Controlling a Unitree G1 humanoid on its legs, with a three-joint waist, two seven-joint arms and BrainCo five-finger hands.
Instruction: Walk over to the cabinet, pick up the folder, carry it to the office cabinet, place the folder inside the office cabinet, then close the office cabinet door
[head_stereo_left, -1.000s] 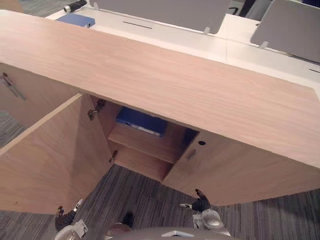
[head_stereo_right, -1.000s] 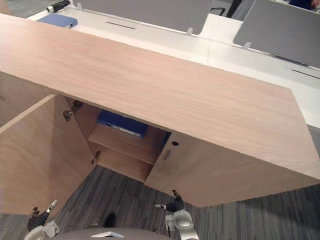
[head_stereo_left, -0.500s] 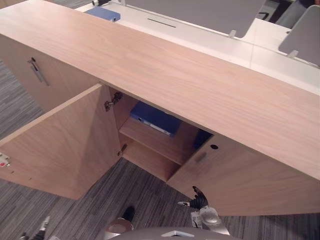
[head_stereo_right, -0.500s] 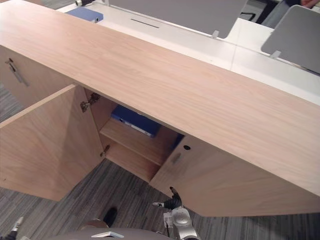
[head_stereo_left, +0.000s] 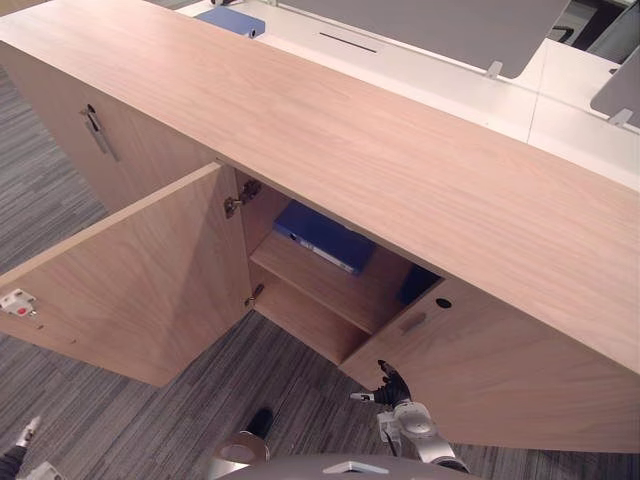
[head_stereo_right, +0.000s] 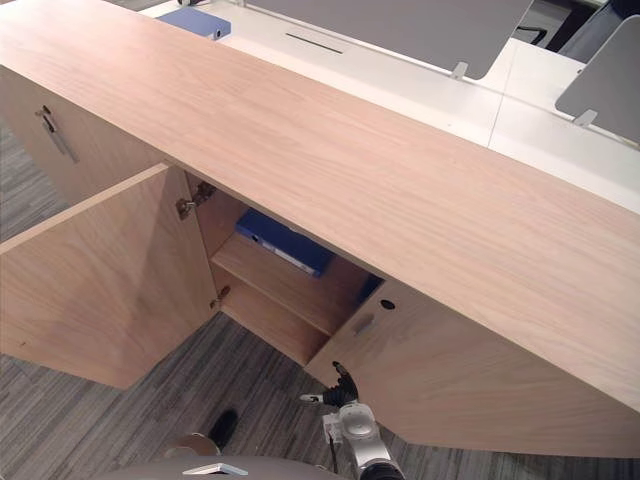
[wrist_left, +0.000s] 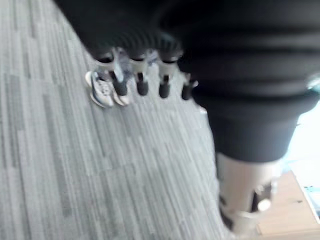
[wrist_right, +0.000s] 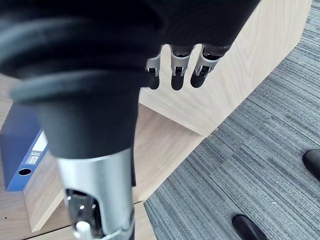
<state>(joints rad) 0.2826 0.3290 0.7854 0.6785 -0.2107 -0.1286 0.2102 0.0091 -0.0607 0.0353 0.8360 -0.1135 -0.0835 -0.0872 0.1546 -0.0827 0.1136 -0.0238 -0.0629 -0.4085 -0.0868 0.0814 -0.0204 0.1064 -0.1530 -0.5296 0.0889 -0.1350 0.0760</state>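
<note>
Folder (head_stereo_left: 325, 237) is already lying on the shelf (head_stereo_left: 320, 285) inside the cabinet (head_stereo_left: 420, 190), so I'd say only closing up is left. Eye view: door (head_stereo_left: 140, 290) hangs wide open on the left, right hand (head_stereo_left: 392, 386) low near the cabinet front. Left wrist view: left hand (wrist_left: 141, 85) over carpet (wrist_left: 60, 165), fingers loose, empty. Right wrist view: fingers slack, holding nothing. Next move probably needs a hand round the door's far-left face, pushing right.

We see the office cabinet (head_stereo_left: 400, 170) and its door (head_stereo_left: 140, 290) in pale, matt wood grain, smooth. The hinge (head_stereo_left: 235, 203) and a handle (head_stereo_left: 97, 133) look like metal. The folder (head_stereo_left: 325, 238) has a smooth blue cover; the floor (head_stereo_left: 100, 410) is rough grey carpet.
</note>
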